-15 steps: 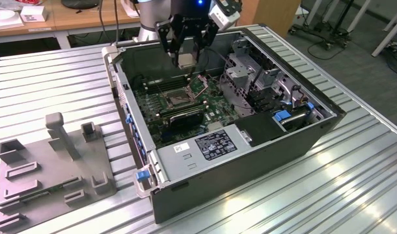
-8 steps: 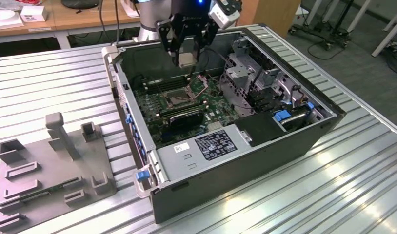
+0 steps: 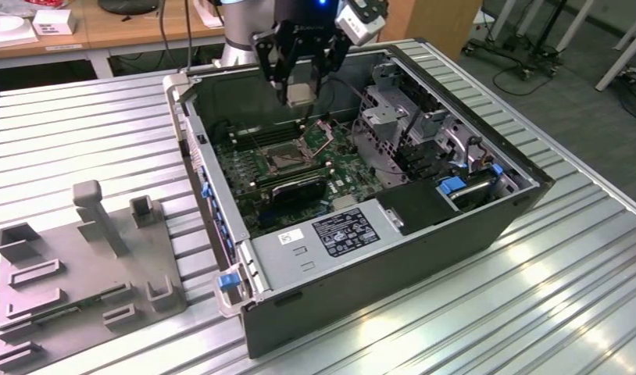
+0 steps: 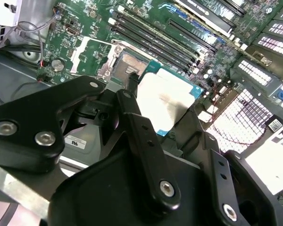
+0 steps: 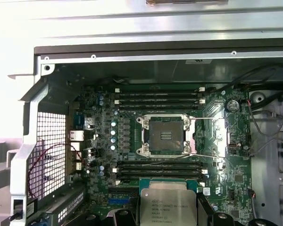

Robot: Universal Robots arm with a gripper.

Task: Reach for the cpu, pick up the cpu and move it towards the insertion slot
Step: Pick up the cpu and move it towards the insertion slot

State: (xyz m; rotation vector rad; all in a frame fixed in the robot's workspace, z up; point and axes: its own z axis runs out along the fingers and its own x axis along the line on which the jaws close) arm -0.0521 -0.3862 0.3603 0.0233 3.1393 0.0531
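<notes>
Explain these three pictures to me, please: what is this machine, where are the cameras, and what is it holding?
This is a single robot arm working over an opened computer case, which lies on a ribbed metal table. One picture is taken from a camera standing off the arm; it shows the arm's gripper hanging above the case. The other two come from cameras riding near the arm's wrist, looking down into the case. The black fingers are closed on the cpu, a flat silvery square chip. It shows in both wrist views, held in the air above the green circuit board. The insertion slot, a square socket with a dark centre and shiny frame, sits open and empty on that board. On the table, toward the exterior view's left, lies a grey plastic fixture block.
</notes>
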